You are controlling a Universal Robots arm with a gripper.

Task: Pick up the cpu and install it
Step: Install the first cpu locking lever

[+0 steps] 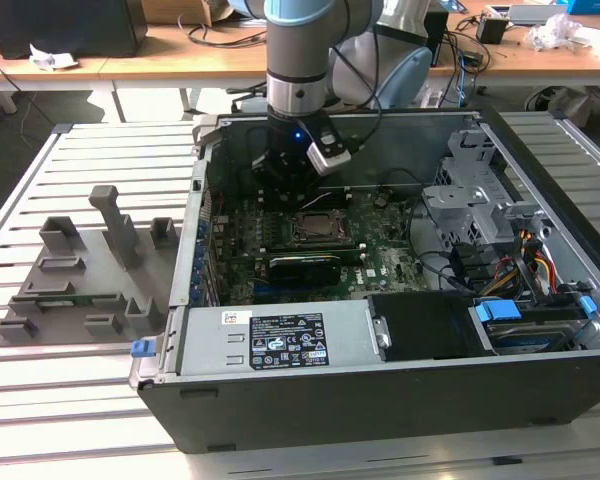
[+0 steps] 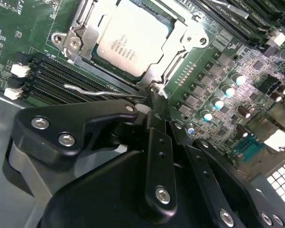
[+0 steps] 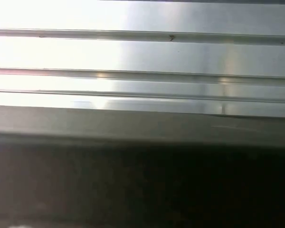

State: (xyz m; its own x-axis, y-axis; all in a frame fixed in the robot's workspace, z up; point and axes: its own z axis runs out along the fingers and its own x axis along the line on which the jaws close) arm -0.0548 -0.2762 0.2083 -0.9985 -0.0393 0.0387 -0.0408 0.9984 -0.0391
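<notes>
The cpu already sits flat in its socket frame on the motherboard, w/ nothing gripped. The claw is pinched closed (empty), tips by the socket's wire lever, prob. to work the latch.

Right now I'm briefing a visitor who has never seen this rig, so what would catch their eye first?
First the open computer case, lying on its side on the slatted table, its green motherboard exposed. Then the arm reaching down into it, the gripper low over the board beside the socket. In the second wrist view the silvery cpu already sits inside the socket's metal frame.
</notes>
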